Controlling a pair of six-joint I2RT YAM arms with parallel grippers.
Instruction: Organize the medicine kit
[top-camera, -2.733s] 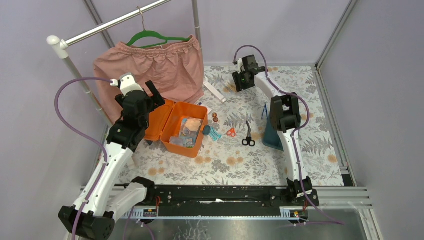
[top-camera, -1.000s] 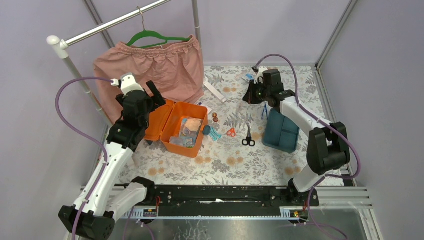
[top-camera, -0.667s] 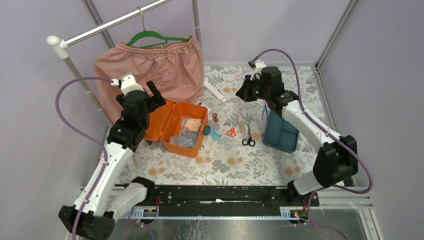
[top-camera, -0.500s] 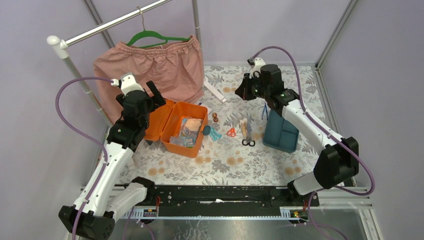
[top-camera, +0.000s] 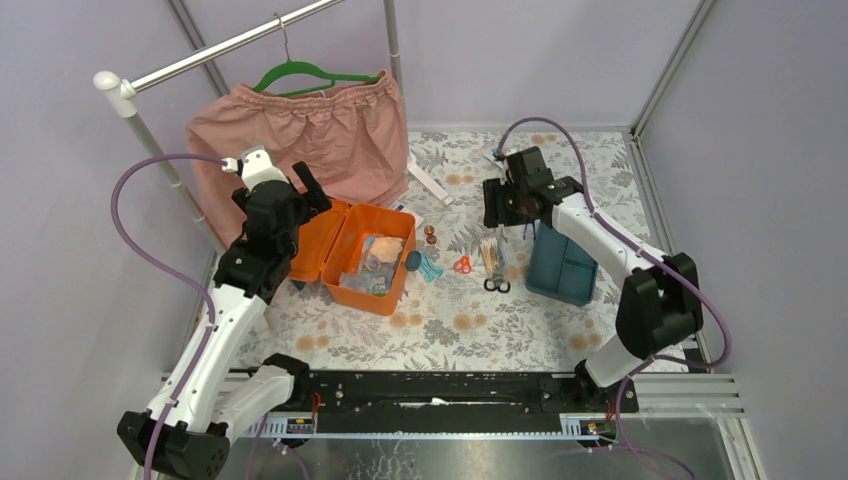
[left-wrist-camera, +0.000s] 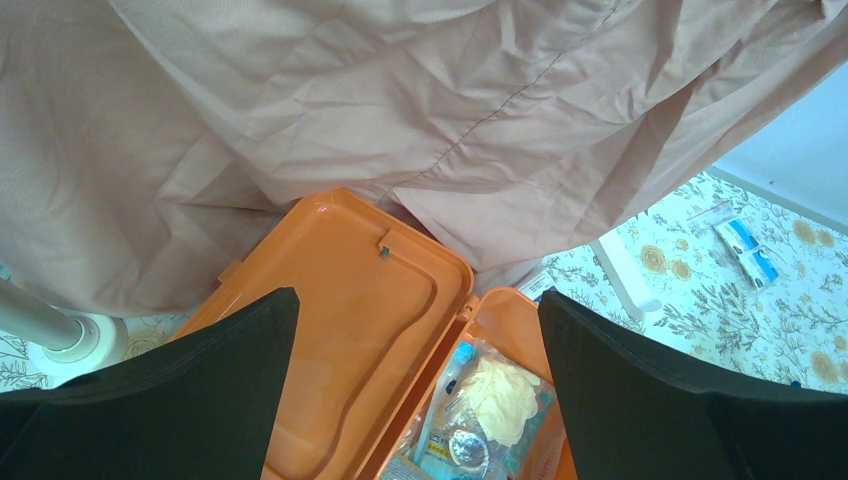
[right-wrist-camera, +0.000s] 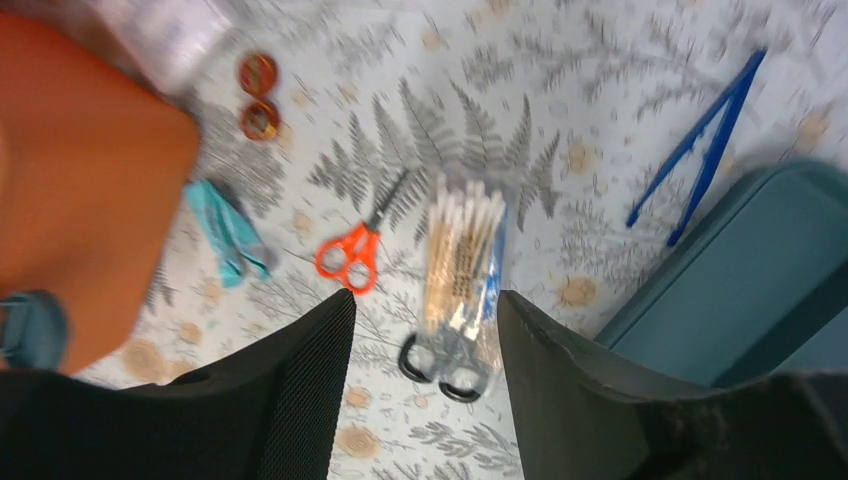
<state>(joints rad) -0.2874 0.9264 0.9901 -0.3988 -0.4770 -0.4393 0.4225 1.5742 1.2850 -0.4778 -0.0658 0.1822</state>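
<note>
Two grippers are in view, both with their fingers apart and holding nothing. The left gripper (left-wrist-camera: 417, 300) hangs above the orange box (top-camera: 370, 297), which stands open on the left half of the table (top-camera: 450, 330). Its lid (left-wrist-camera: 340, 320) is thrown back toward the pink garment (left-wrist-camera: 350, 100), which hangs from a green hanger (top-camera: 310, 72) on a rail (top-camera: 240, 42). Inside the box lie several clear packets (left-wrist-camera: 490, 400), one holding something pale and crumpled.

The teal tray (top-camera: 562, 265) sits well apart from the box, on the right half of the table, just beside the right arm. The right gripper (right-wrist-camera: 425, 300) hovers over the stretch between box and tray. Its spread fingers frame a pack of cotton swabs (right-wrist-camera: 462, 260) that lies flat below them; they do not touch it. The pack rests across the blades of the black scissors (right-wrist-camera: 440, 365), whose handles stick out at its near end. Small orange scissors (right-wrist-camera: 350, 255) lie just beside the pack on the box side. Blue tweezers (right-wrist-camera: 705, 150) lie near the tray's far corner. The right wrist view is blurred.
</note>
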